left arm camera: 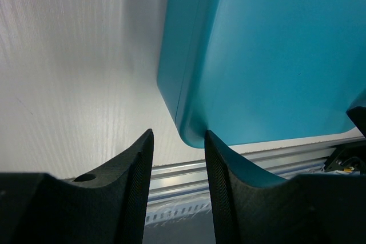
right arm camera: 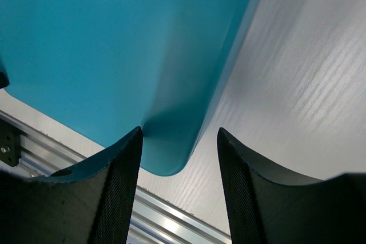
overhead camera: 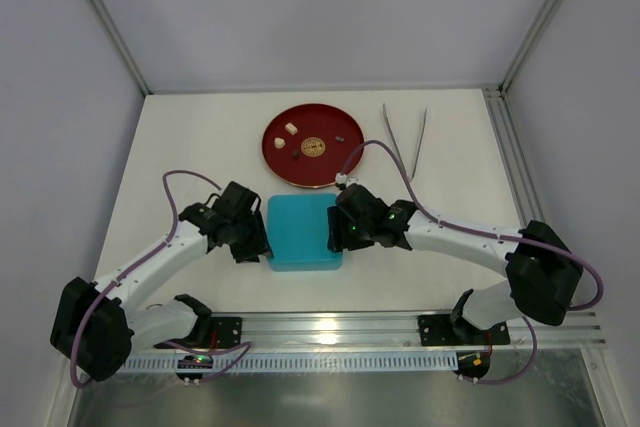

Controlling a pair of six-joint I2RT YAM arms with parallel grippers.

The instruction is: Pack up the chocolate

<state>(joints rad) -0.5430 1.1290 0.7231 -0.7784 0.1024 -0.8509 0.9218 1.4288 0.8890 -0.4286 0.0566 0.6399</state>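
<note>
White table point(overhead camera: 200, 147): teal box point(overhead camera: 300, 232) is flanked by both claws. L gripper point(left arm camera: 178, 134) and R gripper point(right arm camera: 179, 132) are held spread, nothing pinched. Loose chocolate point(overhead camera: 291, 128) is seen on red plate point(overhead camera: 268, 152) beyond box, R arm slightly nearer.

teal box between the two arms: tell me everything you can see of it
The teal box is a flat, squarish case with rounded corners, smooth matte plastic by its look. Its top is plain and closed; a thin seam runs along the side wall. It lies flat on the white table, on the arms' side of the red plate. The left hand and right hand, both open, flank its near corners; whether they touch it cannot be told.
</note>
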